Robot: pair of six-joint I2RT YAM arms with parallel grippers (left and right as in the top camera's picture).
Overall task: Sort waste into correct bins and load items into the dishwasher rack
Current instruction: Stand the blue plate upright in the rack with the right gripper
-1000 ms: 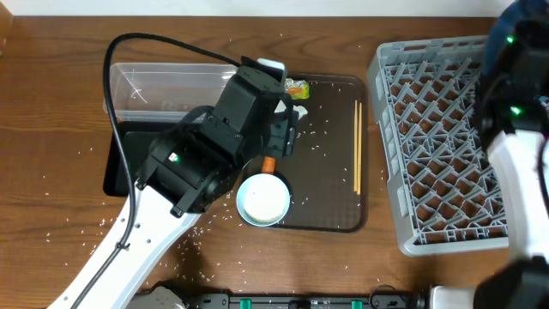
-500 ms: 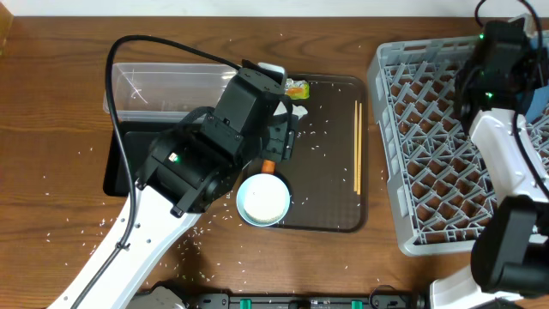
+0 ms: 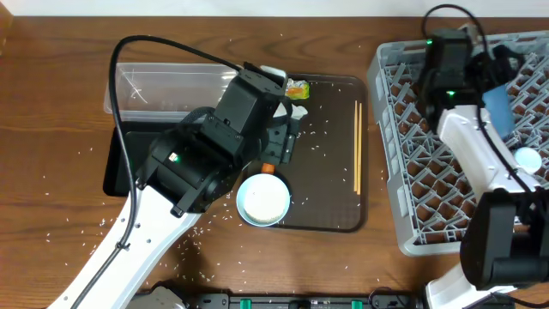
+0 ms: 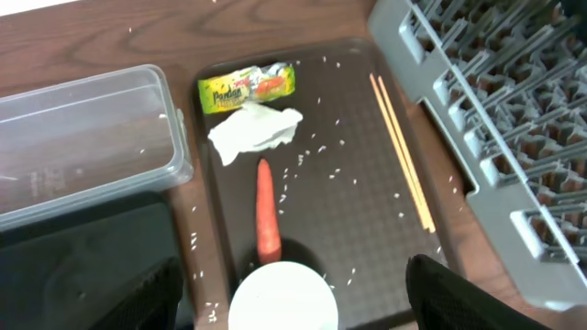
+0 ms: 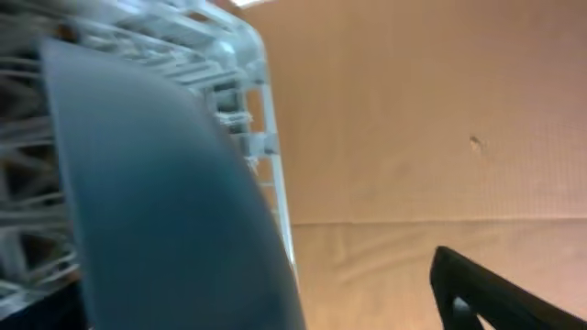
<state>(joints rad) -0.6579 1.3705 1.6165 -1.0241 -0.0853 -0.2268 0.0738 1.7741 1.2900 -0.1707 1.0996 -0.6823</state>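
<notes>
My left gripper [image 4: 292, 307] hangs open over the brown serving tray [image 4: 367, 211], its fingers either side of the white bowl [image 4: 282, 298] and clear of it. Beyond the bowl lie the orange carrot [image 4: 266, 211], the crumpled tissue [image 4: 255, 131] and the yellow-green wrapper [image 4: 248, 87], with rice grains scattered around. The chopsticks [image 4: 401, 151] lie along the tray's right side. The blue plate [image 3: 497, 103] stands on edge in the grey rack [image 3: 429, 172]. My right gripper [image 3: 482, 75] is beside it, open; its one visible finger [image 5: 495, 293] stands apart from the plate [image 5: 165, 202].
The clear tub [image 3: 163, 86] and the black tray [image 3: 129, 167] sit left of the serving tray, partly under my left arm. A small white cup [image 3: 525, 159] rests in the rack's right side. Rice grains dot the wooden table [image 3: 51, 172].
My right arm has swung left over the rack's far side, bringing the blue plate into the rack and letting go of it. The left arm has stayed where it was.
</notes>
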